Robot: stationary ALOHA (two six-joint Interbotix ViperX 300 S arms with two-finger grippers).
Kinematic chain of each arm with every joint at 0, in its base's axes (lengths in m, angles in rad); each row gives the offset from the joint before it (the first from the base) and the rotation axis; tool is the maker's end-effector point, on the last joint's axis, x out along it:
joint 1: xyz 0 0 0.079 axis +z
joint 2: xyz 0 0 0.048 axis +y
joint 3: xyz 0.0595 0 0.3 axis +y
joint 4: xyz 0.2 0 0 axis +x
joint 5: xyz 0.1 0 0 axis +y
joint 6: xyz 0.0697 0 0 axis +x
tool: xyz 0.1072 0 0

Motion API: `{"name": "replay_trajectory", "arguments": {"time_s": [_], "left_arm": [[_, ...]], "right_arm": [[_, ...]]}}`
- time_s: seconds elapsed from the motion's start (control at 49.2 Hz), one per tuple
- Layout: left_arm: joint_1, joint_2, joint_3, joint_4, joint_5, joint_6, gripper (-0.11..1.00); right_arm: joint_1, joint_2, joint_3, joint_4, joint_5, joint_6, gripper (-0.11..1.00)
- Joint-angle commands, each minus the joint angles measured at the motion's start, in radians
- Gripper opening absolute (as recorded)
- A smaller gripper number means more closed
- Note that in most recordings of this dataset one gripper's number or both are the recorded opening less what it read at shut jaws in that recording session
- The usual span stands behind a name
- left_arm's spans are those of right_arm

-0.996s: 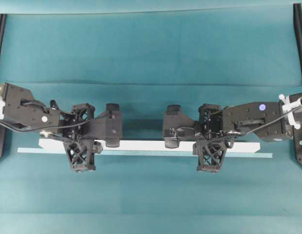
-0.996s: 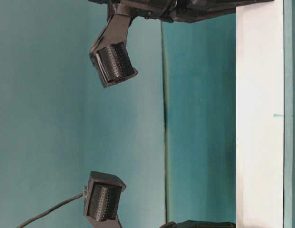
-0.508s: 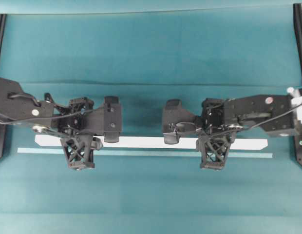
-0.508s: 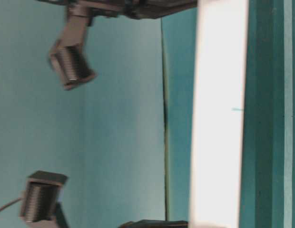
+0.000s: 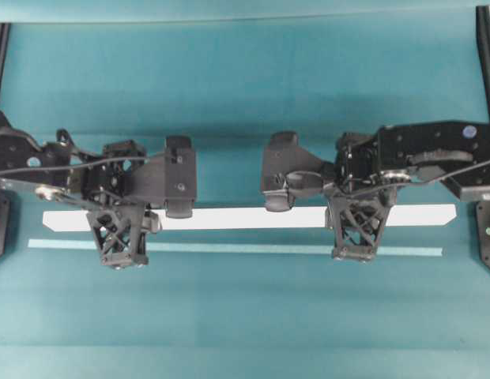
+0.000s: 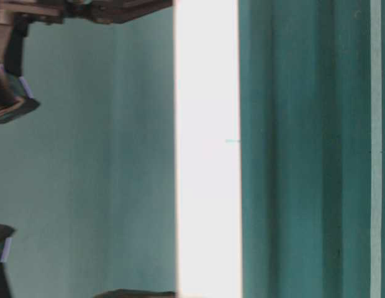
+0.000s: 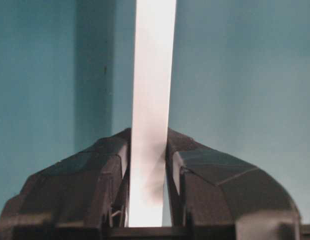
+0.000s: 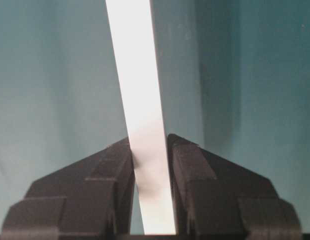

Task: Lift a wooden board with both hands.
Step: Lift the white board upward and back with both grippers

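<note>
Teal cloth covers the tabletop, above which the wooden board hangs level, raised clear; the left pincer and right pincer each clamp it edgewise, one towards either end.

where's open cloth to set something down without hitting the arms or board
Bare cloth lies beyond the arms toward the top edge, and in front of the pale teal strip. The middle band is crowded: wooden board, left gripper and right gripper clamped on it.
</note>
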Motion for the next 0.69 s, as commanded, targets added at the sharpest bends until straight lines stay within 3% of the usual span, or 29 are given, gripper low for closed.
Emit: {"name": "replay_trajectory", "arguments": {"time_s": [0.0,0.671], "left_arm": [[-0.002,-0.034,-0.058,0.002,0.037,0.005,0.17],[-0.003,-0.058,-0.229,0.002,0.235,0.011,0.17]], "right_arm": [[-0.003,-0.008,-0.046,0.003,0.021,0.003,0.21],[-0.005,-0.008,-0.216,0.003,0.212,0.046,0.21]]}}
